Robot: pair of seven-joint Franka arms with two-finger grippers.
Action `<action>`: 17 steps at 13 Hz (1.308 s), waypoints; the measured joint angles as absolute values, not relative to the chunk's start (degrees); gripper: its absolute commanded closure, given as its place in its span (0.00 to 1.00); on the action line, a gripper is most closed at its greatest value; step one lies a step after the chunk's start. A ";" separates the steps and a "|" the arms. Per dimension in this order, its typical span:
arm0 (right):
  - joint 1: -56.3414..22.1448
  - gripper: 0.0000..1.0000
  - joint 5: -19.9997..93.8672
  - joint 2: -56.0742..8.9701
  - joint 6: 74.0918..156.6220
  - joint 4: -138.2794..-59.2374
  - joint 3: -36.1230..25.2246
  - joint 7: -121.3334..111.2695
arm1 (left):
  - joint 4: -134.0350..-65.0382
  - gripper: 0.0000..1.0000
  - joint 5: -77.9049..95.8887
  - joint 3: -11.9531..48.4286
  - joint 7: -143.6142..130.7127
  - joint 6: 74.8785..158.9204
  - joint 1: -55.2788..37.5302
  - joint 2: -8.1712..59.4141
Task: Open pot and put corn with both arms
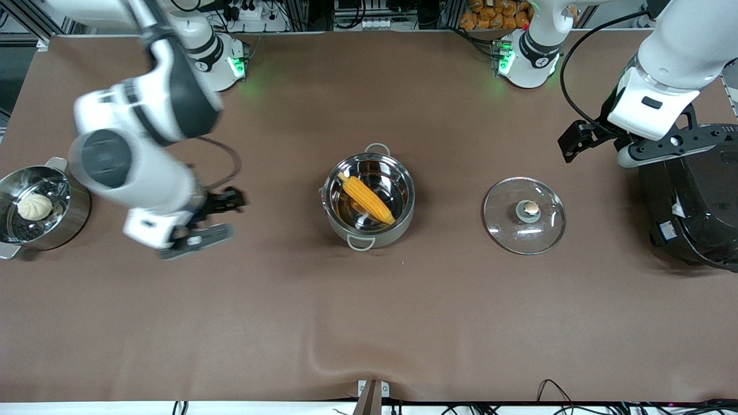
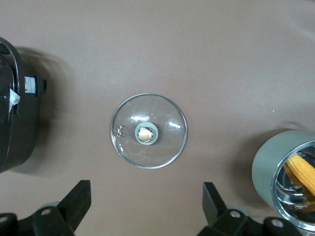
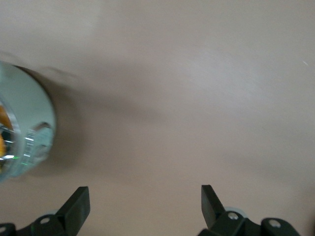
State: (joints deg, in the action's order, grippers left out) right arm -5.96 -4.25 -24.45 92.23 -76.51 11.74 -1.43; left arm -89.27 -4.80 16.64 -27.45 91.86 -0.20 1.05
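Note:
The steel pot (image 1: 376, 237) stands uncovered at the table's middle with the corn (image 1: 366, 198) lying slantwise inside it. Its glass lid (image 1: 507, 230) lies flat on the table beside the pot, toward the left arm's end, knob (image 1: 530, 208) up. My left gripper (image 1: 568, 147) is open and empty, up in the air beside the rice cooker; the left wrist view shows the lid (image 2: 167, 142), the pot (image 2: 268, 169) and the corn (image 2: 302, 172). My right gripper (image 1: 228, 216) is open and empty, over bare table between the steamer pot and the pot. The pot's wall (image 3: 29, 123) shows in the right wrist view.
A steel steamer pot (image 1: 75, 216) with a white bun (image 1: 34, 206) stands at the right arm's end. A big black rice cooker (image 1: 692, 219) stands at the left arm's end and also shows in the left wrist view (image 2: 15, 123). Brown cloth covers the table.

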 measured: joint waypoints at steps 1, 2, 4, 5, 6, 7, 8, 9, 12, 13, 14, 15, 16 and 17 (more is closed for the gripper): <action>-3.31 0.00 -3.93 -24.20 91.28 -77.44 11.77 -2.47 | -89.25 0.00 -4.66 16.64 -27.45 91.86 -0.17 1.05; -1.20 0.00 -3.29 -23.77 90.99 -79.10 11.77 -2.91 | -89.22 0.00 -4.48 16.64 -27.45 91.84 -0.15 1.05; 1.39 0.00 -2.17 -21.15 91.78 -84.55 11.78 -2.98 | -88.81 0.00 -4.34 16.61 -27.45 90.77 -0.08 1.05; 2.15 0.00 -2.07 -18.92 93.09 -87.84 11.79 -2.94 | -88.03 0.00 -4.26 16.52 -27.26 89.91 0.03 1.05; 3.02 0.00 -2.04 -16.08 95.72 -91.90 11.78 -2.93 | -86.79 0.00 -4.21 16.21 -26.45 88.71 0.11 1.04; 3.93 0.00 -2.01 -12.86 99.16 -96.44 11.63 -2.86 | -85.55 0.00 -4.06 15.65 -25.07 87.55 0.18 0.99; 4.67 0.00 -2.00 -9.58 102.08 -100.93 10.73 -2.77 | -84.73 0.00 -3.65 14.74 -23.32 86.65 0.23 0.84; 4.75 0.00 -2.00 -7.12 103.22 -103.88 8.62 -2.77 | -84.26 0.00 -3.29 13.47 -21.10 86.11 0.28 0.50; 3.78 0.00 -1.58 -4.00 99.64 -103.74 2.49 -3.22 | -84.00 0.00 -2.82 7.78 -11.47 83.49 0.47 -1.71; 3.39 0.00 -1.41 -3.61 97.09 -101.47 1.96 -3.21 | -84.02 0.00 -2.65 6.35 -9.58 82.89 0.66 -2.25; 2.95 0.00 -1.31 -3.35 94.33 -98.53 1.76 -3.11 | -84.12 0.00 -2.47 5.63 -8.49 82.61 0.90 -2.57; 2.61 0.00 -1.17 -3.15 91.84 -95.58 1.65 -3.00 | -84.35 0.00 -2.44 5.47 -8.26 82.48 1.11 -2.66; 2.45 0.00 -0.91 -3.02 89.67 -93.07 1.57 -2.92 | -84.80 0.00 -2.43 5.48 -8.26 82.48 1.40 -2.63; 2.36 0.00 -0.67 -2.96 87.81 -90.96 1.41 -2.89 | -85.50 0.00 -2.43 5.48 -8.26 82.60 1.76 -2.63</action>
